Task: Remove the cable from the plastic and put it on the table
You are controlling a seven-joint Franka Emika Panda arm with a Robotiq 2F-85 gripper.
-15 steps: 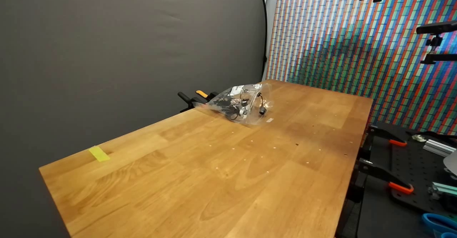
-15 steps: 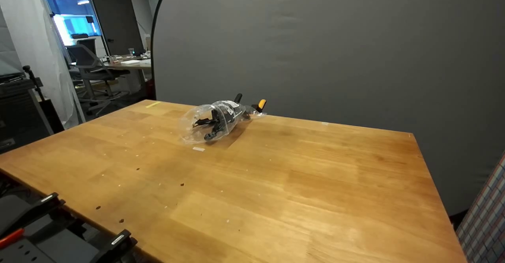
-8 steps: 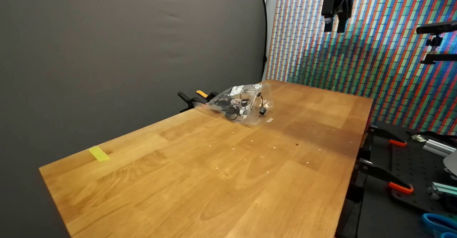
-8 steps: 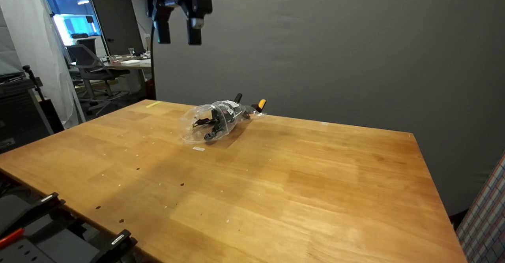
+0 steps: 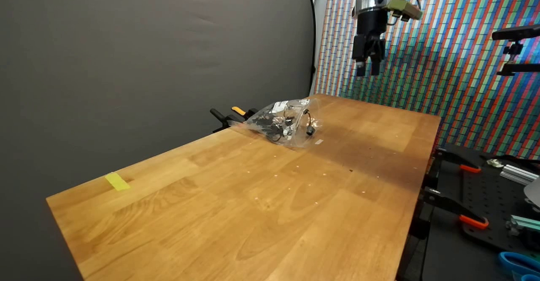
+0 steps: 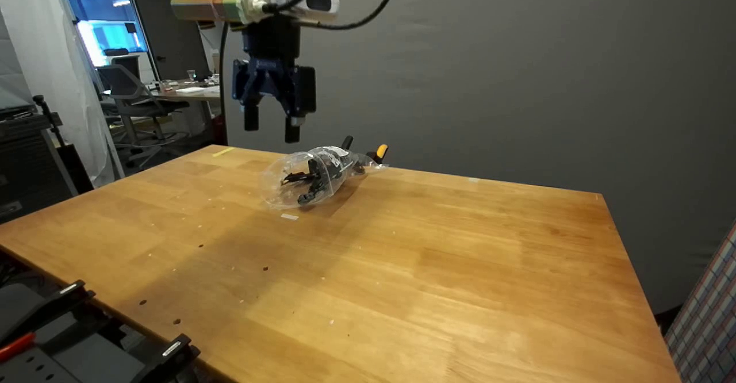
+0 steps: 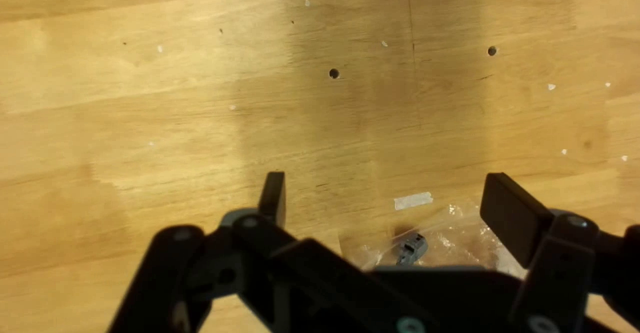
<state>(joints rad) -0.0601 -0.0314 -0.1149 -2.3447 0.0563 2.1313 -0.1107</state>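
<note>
Dark cable point(image 6: 315, 185) inside clear plastic bag point(image 5: 299, 138), lying on wooden table point(image 5: 261, 217) near the edge; grey connector point(image 7: 414, 247) visible in wrist view. Pale tape strip point(image 7: 413, 201) just beside bag. Gripper point(image 6: 271, 130) above table, apart from bag, jaws parted wide.

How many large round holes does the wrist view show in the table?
2: one hole in the upper middle, a second hole to its right, slightly higher. Others may be hidden behind the gripper.

Jaws apart above table point(image 5: 236, 205), cable point(image 5: 288, 121) inside clear plastic bag point(image 5: 298, 139)
</note>
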